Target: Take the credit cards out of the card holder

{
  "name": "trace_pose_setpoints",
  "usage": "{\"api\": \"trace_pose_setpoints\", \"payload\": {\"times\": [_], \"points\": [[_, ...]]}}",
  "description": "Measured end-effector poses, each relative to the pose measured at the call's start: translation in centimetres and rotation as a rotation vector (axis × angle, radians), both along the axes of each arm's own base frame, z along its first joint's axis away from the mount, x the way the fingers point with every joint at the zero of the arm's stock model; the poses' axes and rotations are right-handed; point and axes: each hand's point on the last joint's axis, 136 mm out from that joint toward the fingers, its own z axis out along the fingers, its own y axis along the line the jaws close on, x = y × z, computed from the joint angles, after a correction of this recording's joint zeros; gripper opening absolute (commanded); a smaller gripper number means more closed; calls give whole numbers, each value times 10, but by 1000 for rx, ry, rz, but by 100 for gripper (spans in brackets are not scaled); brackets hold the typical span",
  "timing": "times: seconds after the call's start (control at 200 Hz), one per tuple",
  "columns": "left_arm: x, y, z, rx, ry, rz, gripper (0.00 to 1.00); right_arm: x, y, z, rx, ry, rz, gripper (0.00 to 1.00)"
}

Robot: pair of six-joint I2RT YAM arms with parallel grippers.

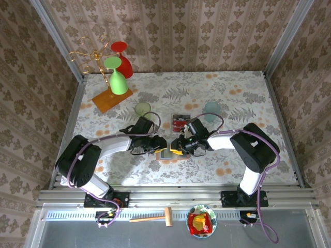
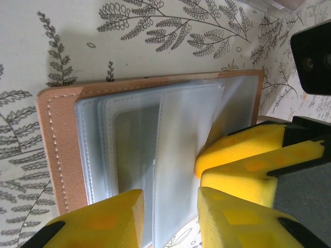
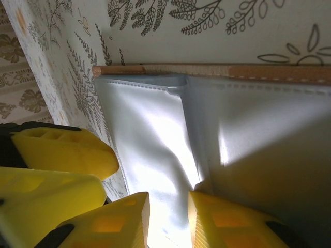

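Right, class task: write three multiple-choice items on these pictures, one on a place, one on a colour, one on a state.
1. Where does the card holder lie?
A. against the wall
B. on the table, between the left hand and the right hand
C. on the floor
2. What colour is its cover?
A. tan
B. green
C. black
3. The holder is:
A. open
B. shut
C. standing on end

Answers: B, the top view shows both hands meeting over it; A, a tan stitched edge frames it; A, its clear sleeves lie fanned out.
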Motion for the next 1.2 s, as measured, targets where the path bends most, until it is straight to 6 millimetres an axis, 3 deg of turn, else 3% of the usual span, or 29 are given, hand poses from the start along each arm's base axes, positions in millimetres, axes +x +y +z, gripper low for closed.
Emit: {"api": "trace_pose_setpoints", "payload": {"times": [0.395,0.66,0.99,1.2], "points": [[4,-8,1,-29,-9,5,23,0,0,0,1,0,0,28],[7,-13,7,-64,-16,6,24,0,0,3,3,-1,-2,31],[-1,-21,8,-76,-12,-24,27,1,-9,43,-9,-64,-16,32],[-1,-29,16,-90,-22,-39,37,3,-26,62,-57,-115,-45,32]]}}
